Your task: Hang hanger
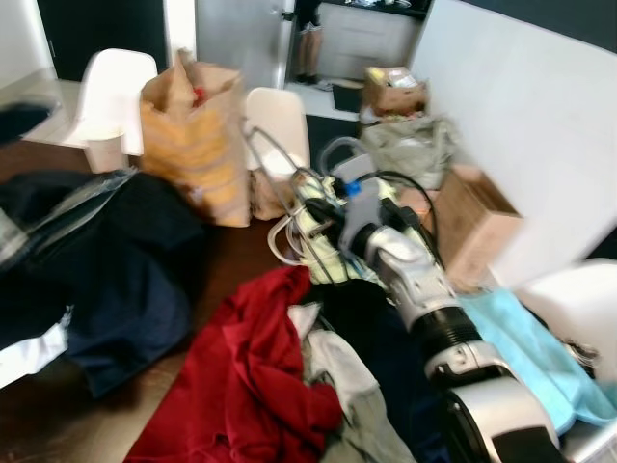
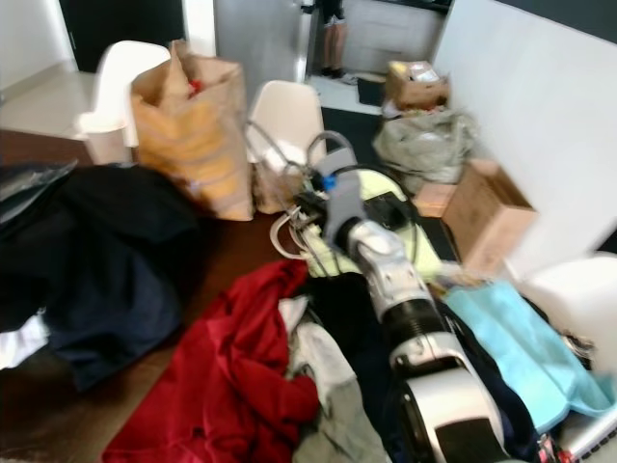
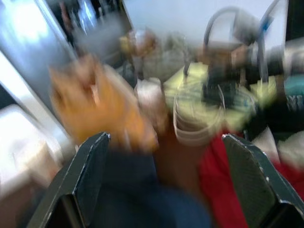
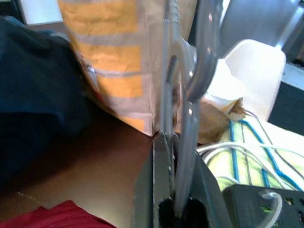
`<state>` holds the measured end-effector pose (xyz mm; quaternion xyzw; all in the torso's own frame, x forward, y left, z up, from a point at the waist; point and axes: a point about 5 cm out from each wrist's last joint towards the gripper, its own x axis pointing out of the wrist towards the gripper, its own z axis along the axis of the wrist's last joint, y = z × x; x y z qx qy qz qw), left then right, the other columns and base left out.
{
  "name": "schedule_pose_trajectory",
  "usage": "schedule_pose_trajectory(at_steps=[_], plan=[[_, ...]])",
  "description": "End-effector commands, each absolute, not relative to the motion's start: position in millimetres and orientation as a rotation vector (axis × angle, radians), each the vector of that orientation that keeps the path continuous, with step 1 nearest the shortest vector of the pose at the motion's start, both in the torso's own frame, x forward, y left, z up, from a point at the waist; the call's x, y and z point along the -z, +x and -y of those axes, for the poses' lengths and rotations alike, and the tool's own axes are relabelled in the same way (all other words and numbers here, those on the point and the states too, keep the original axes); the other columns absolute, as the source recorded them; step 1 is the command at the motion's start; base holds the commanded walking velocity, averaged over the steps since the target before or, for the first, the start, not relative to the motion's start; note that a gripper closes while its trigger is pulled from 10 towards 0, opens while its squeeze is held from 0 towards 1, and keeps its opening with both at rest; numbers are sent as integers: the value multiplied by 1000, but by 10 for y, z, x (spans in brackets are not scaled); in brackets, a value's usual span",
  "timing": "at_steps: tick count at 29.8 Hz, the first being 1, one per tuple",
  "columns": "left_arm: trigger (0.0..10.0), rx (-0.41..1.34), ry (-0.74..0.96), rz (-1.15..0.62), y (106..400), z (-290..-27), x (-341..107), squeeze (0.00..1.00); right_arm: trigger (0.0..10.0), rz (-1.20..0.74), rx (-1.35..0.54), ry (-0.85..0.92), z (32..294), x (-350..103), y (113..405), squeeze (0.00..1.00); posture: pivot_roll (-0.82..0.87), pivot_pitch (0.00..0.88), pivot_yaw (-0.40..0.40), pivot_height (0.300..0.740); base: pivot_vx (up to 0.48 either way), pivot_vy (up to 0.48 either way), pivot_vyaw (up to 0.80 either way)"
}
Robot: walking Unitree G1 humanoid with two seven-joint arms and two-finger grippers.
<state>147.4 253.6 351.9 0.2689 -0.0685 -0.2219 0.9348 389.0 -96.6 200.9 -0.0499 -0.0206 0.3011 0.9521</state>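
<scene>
My right arm reaches forward over a table heaped with clothes. Its gripper is shut on a thin grey hanger that sticks up and to the left, toward a brown paper bag. In the right wrist view the two black fingers pinch the hanger's grey wire, with the bag close behind it. My left gripper is open, with nothing between its fingers; its blurred view looks across the table at the right arm.
Dark navy clothes cover the table's left side, and a red garment lies near the front. A light blue cloth lies on the right. White chairs stand behind the bag. A cardboard box sits by the wall. A person's legs show far back.
</scene>
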Motion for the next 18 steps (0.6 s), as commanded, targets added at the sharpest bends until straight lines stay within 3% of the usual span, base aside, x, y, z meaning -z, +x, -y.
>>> schedule_pose_trajectory(at_steps=[1,2,5,6,8,9,10,18], plan=[[10000,396,687,-51,1339,-2636,-3392,525,10000,26,-612,-106,968,-1974,3885,0,231,0,-147,740,0,0,0],[10000,301,761,-210,1253,-2800,-3275,149,10000,23,-614,-110,971,-1969,3884,0,232,0,-149,740,0,0,0],[10000,242,818,-333,1168,-2898,-3212,149,10000,21,-616,-113,973,-1966,3883,0,232,0,-149,740,0,0,0],[10000,96,948,-428,1098,-3095,-3254,0,10000,20,-615,-115,980,-1965,3885,0,237,0,-152,740,0,0,0],[10000,-62,1089,-450,1072,-3283,-3424,0,10000,19,-614,-116,986,-1970,3891,0,239,0,-153,740,0,0,0],[10000,-62,1089,-450,1072,-3283,-3424,0,10000,19,-614,-116,986,-1970,3891,0,239,0,-153,740,0,0,0],[10000,-113,1201,-405,1145,-3317,-3541,0,10000,20,-616,-118,970,-1977,3894,0,238,0,-153,740,0,0,0],[10000,-117,1409,-269,1370,-3265,-3662,0,10000,19,-624,-125,951,-1973,3888,0,231,0,-158,740,0,0,0]])
